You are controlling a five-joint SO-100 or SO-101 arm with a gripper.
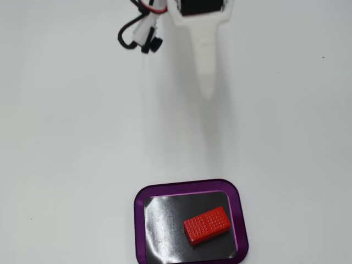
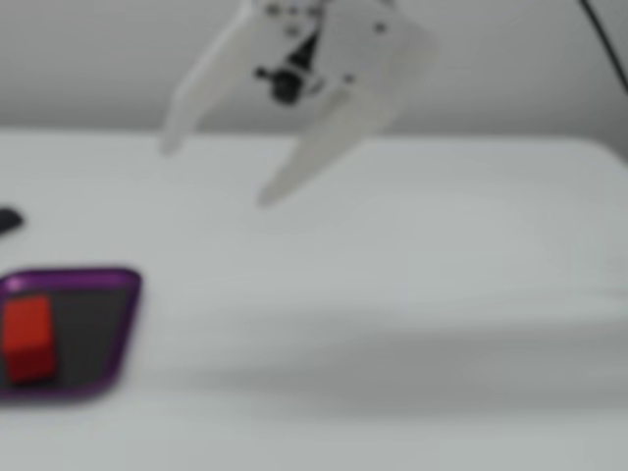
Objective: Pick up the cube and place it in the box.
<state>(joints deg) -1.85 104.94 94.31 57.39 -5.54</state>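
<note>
one top-down, one low side-on; shared purple box (image 1: 237, 220) (image 2: 123, 324)

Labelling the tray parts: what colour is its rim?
Purple, around a glossy black floor; the shallow rounded tray shows best in the top-down fixed view.

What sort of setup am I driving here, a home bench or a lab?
Probably a hobby or lab tabletop, hard to say which: a bare white table, a white plastic pincer, and just a red cube in a purple-rimmed box.
</note>
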